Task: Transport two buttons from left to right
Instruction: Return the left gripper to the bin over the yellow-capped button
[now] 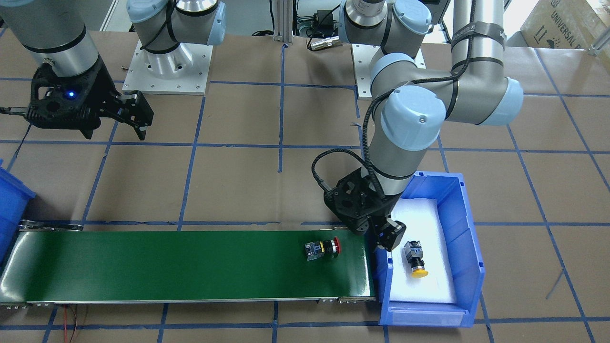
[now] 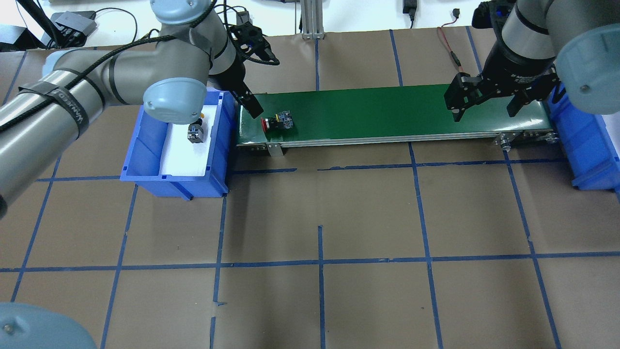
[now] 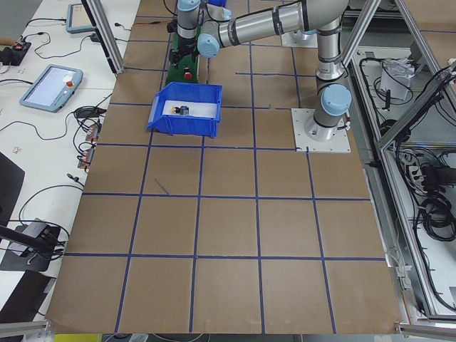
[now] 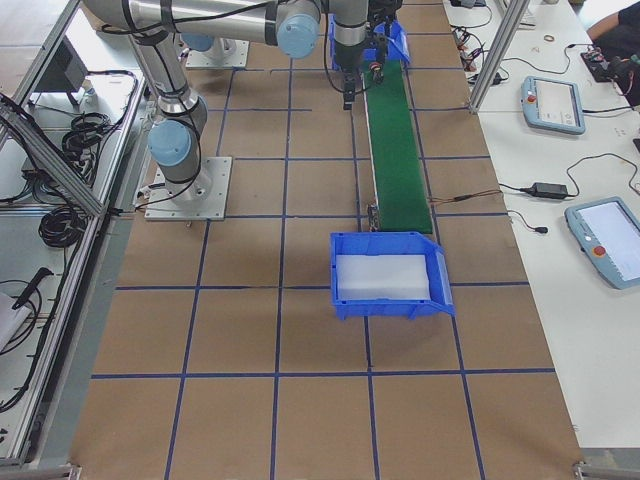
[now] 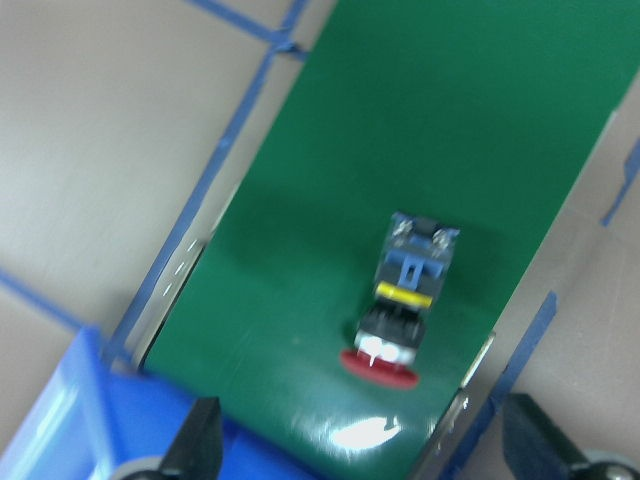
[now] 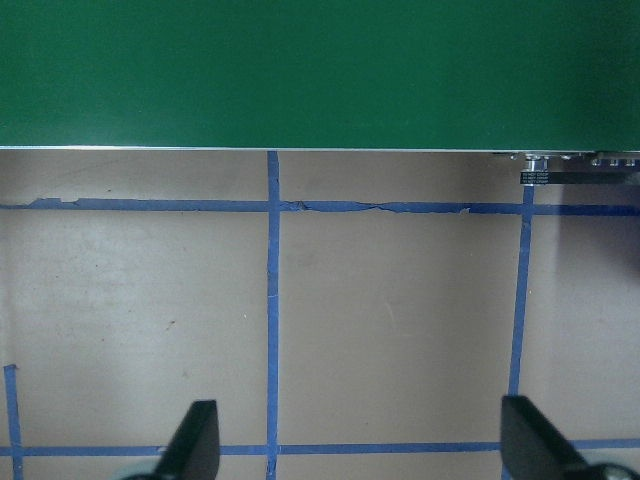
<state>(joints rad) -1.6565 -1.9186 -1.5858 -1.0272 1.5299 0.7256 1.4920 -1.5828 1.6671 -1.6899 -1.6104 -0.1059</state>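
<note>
The red button (image 1: 324, 249) is lying on the green belt (image 1: 190, 267), lower centre of the front view. The yellow button (image 1: 414, 259) is sitting in the blue bin (image 1: 472, 267) (white-padded) beside it. The left gripper (image 1: 388, 237) is hovering at the bin's edge, fingers apart and empty. The right gripper (image 1: 138, 114), upper left, is gaping too, seemingly beside the belt.

Brown paper (image 2: 368, 213) crossed by blue tape lines (image 2: 319, 264) covers the table (image 2: 484, 310). A white bench (image 4: 600, 330) alongside carries tablet-like screens (image 4: 553, 104) and cables (image 4: 500, 192); aluminium posts (image 4: 497, 52) rise at the edges. What looks like a cardboard box (image 1: 567, 24) sits beyond.
</note>
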